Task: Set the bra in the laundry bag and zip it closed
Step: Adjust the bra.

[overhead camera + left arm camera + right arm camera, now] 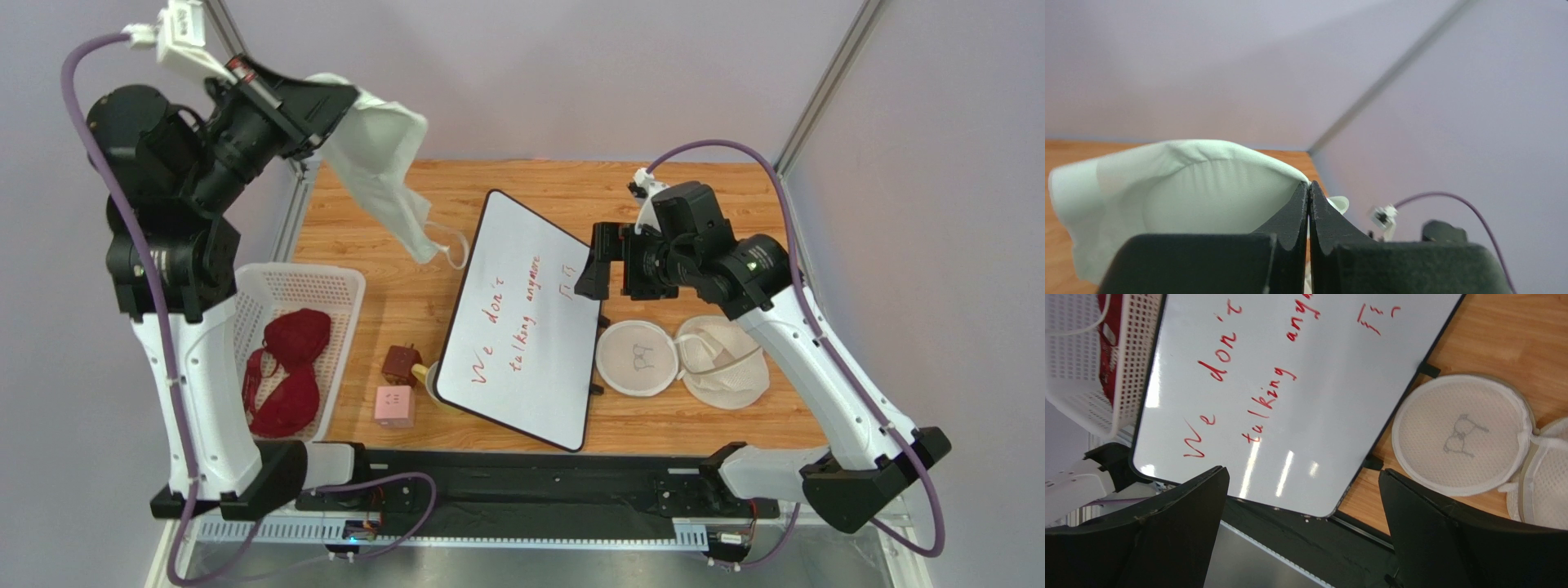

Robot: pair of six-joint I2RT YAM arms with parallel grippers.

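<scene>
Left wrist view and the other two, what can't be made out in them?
- Left wrist view: the white garment runs behind the shut left claw, which hides its lower part.
- Right wrist view: the laundry bag is cut off by the right edge. The bra is screened by the basket wall and cut by the top edge.
- Top view: the bag's zipper is too small to see.

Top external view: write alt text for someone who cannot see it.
The left fingers hold a pale garment aloft; the maroon bra lies in a white basket. The laundry bag sits open near the open right fingers.
</scene>
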